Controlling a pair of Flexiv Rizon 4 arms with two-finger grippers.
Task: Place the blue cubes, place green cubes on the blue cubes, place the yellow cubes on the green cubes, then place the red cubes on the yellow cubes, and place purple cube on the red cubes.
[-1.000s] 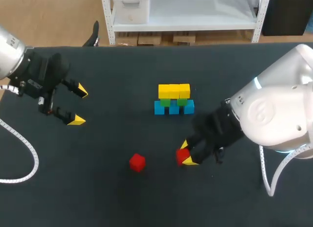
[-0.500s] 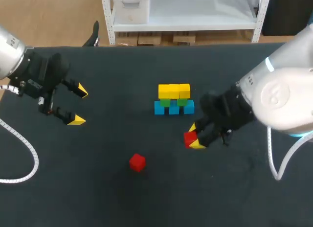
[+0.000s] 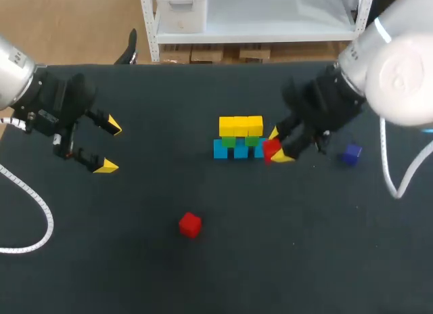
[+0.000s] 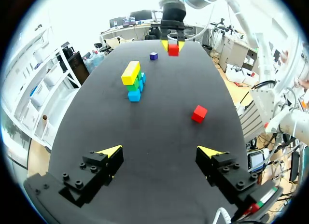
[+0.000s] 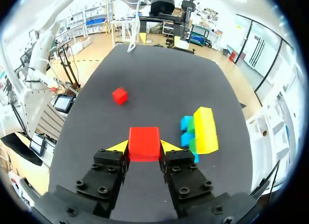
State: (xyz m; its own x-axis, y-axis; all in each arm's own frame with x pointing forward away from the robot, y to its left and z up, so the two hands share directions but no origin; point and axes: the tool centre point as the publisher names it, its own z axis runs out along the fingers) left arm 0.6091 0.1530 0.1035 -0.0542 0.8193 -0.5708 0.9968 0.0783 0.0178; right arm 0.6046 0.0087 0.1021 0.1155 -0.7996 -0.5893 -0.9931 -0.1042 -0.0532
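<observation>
The right gripper point(image 3: 277, 146) is clamped on a red cube point(image 3: 271, 150), with a yellow tip pressing it from each side, as the right wrist view shows plainly. This held cube sits just beside the right end of the block stack. It seems to hang clear of the stack rather than touch it, though the head view leaves that uncertain. The stack stands near the middle of the black table point(image 3: 135, 266). It has a row of blue cubes point(image 3: 240, 151) at the bottom, green cubes point(image 3: 229, 141) on them, and a row of yellow cubes point(image 3: 241, 126) on top. A second red cube point(image 3: 190, 225) lies alone on the table on the robot's side of the stack, well apart from it. The purple cube point(image 3: 350, 154) rests on the table to the right of the stack, past the right gripper. The left gripper point(image 3: 109, 147) hangs over the left part of the table, far from the cubes, with its fingers spread wide and nothing between them.
</observation>
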